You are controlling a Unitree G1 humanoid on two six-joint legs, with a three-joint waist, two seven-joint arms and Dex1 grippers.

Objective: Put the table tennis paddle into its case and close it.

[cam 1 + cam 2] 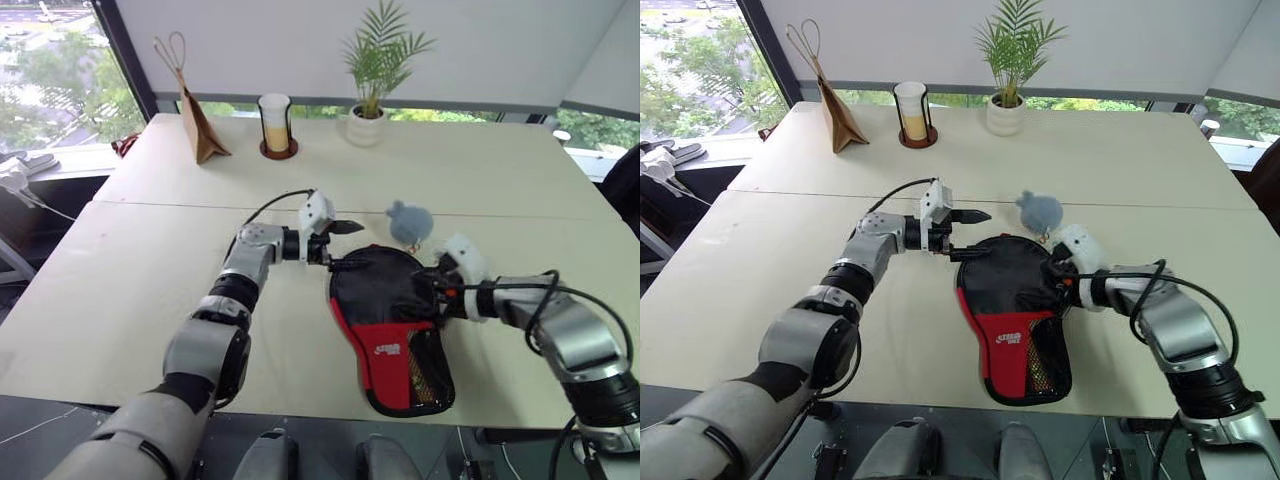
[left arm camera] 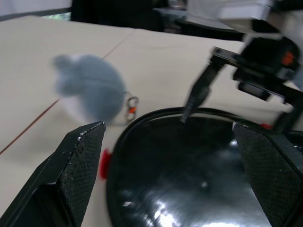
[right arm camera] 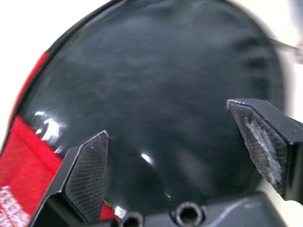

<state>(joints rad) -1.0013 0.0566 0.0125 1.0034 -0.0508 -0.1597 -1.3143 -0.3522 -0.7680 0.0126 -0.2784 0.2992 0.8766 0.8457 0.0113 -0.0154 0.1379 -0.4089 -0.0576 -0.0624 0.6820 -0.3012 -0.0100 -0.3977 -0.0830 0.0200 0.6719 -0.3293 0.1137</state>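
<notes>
The black paddle-shaped fabric case lies centre-frame on the desk, long axis toward the lower edge. Left end effector and right end effector flank its round top, both wide open, empty.

- I see the case lying flat near my edge of the table, its round end pointing away from me.
- My left gripper sits wide open at that round end's left rim; my right gripper stands spread at its right rim, so both flanks are taken.
- A fluffy grey-blue ball lies just beyond the round end.
- Left of the case the tabletop is bare; I could pass an arm there freely.
- A paper bag, a cup and a potted plant stand well apart, along the far edge.
</notes>
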